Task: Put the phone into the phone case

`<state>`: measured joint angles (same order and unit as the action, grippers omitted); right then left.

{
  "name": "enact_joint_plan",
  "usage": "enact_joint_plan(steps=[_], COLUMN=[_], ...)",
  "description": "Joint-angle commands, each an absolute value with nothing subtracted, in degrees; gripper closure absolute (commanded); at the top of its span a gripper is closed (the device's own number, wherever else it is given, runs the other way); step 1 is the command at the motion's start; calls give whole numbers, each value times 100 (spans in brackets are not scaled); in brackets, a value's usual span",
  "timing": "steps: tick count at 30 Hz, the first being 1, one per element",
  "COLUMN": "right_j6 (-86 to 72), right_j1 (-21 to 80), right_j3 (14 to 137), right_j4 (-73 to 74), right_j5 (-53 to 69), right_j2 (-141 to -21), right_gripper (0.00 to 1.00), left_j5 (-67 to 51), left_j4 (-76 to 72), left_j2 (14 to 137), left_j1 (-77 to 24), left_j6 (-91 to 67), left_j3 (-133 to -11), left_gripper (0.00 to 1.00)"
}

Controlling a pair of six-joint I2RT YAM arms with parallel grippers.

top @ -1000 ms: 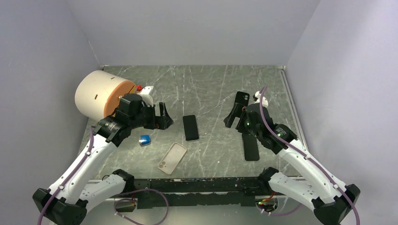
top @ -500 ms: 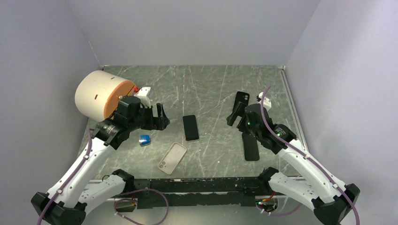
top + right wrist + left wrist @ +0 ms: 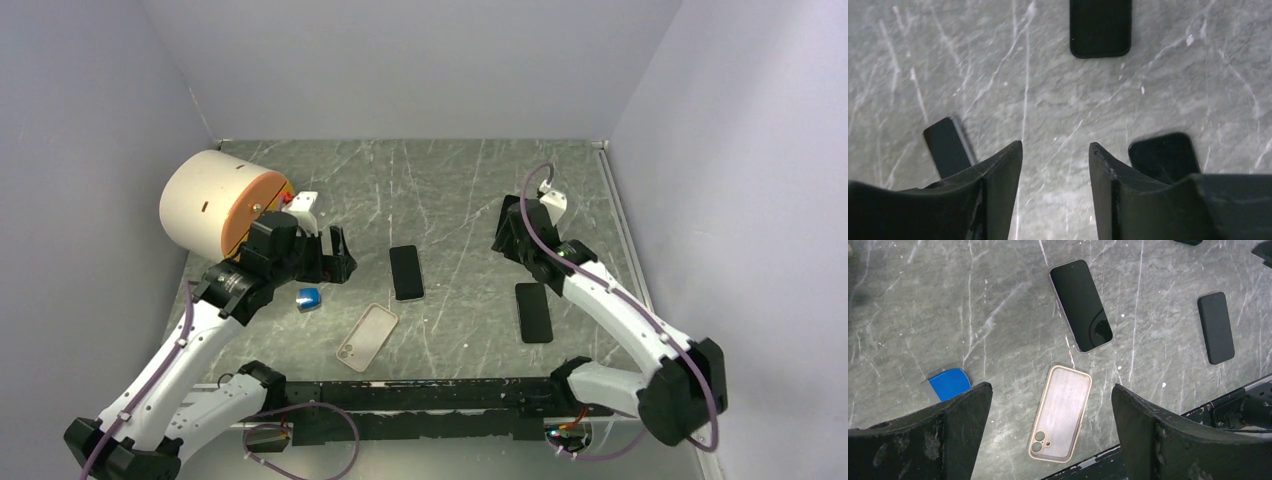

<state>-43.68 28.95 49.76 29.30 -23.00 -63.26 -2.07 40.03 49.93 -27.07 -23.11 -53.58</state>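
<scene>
The phone [image 3: 406,272] lies screen up mid-table, black and glossy with a pale rim, also in the left wrist view [image 3: 1080,305]. The beige phone case [image 3: 367,336] lies flat and empty near the front edge, camera cutout toward me. My left gripper [image 3: 338,255] hovers left of the phone, wide open; from its wrist the phone case [image 3: 1061,412] shows between the jaws of the left gripper [image 3: 1050,390]. My right gripper [image 3: 505,235] hangs at the right, jaws apart over bare table [image 3: 1055,146], holding nothing.
A second black slab [image 3: 533,312] lies right of centre. In the right wrist view black slabs lie ahead [image 3: 1100,27] and beside each finger. A cream cylinder [image 3: 215,200] and white part [image 3: 303,207] stand back left, with a blue piece [image 3: 309,297] nearby. A black rail [image 3: 400,395] runs along the front.
The right arm has raised its elbow and turned, now covering the black slab at the back right, and its jaws have narrowed. The left gripper drew back slightly to the left.
</scene>
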Motion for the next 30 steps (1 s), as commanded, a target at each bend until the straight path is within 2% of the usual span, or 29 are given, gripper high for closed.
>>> enact_joint_plan(steps=[1,5,11,17,30], right_j6=[-3629,-3345,-2995,-2792,-2612], right_j1=[2290,1796,1495,1426,1415], right_j3=[4827,4745,5488,6087,6825], right_j4=[1829,1066,1044,985,1212], right_j5=[-1737,-1322,-1176,-1031,-1162], right_j2=[-6878,-7532,-8951,-9870,-10686], right_gripper=[48,52,58,62,67], left_j5=[-176,-115,-112,-9,-9], left_j4=[3931,3924,3923,3957,3972], left_j2=[4810,4742,4721,4721,4659], left_j1=[-2684,-2686,-2687,-2687,-2689], left_j6=[-2165,-2147,-2132,-2120,-2101], left_j3=[-5345,-5336,-5343,-5369,-5370], left_gripper=[6,6,6,6,6])
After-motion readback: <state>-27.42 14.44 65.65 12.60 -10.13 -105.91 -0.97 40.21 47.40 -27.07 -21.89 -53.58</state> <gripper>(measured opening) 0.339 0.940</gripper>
